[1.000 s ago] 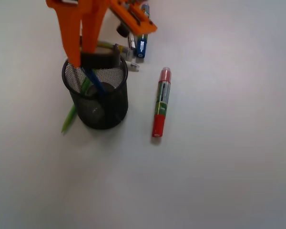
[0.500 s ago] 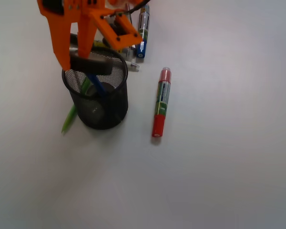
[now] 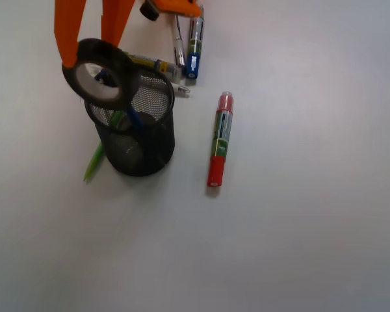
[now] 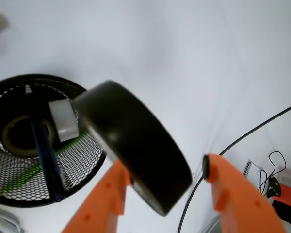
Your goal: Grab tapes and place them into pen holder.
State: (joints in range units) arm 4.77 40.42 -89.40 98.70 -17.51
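Observation:
A large black tape roll [image 3: 97, 73] with a pale inner core hangs tilted over the left rim of the black mesh pen holder [image 3: 143, 146], its opening facing the front camera. My orange gripper [image 3: 89, 52] stands open just above it. In the wrist view the roll [image 4: 131, 150] lies against the left finger [image 4: 106, 204], with a clear gap to the right finger [image 4: 230, 191]. Below, the pen holder [image 4: 82, 160] shows another tape roll [image 4: 18, 136] on its floor, next to a blue pen [image 4: 47, 160] and a green pen.
A red marker [image 3: 220, 140] lies right of the holder. A blue marker [image 3: 194, 45] and other pens [image 3: 149, 63] lie behind it. A green pen [image 3: 93, 162] pokes out by the holder's left base. A black cable [image 4: 262, 128] crosses the table.
The jaws have spread apart and risen. The black roll, held flat over the holder before, has tipped onto its edge and shifted left over the rim.

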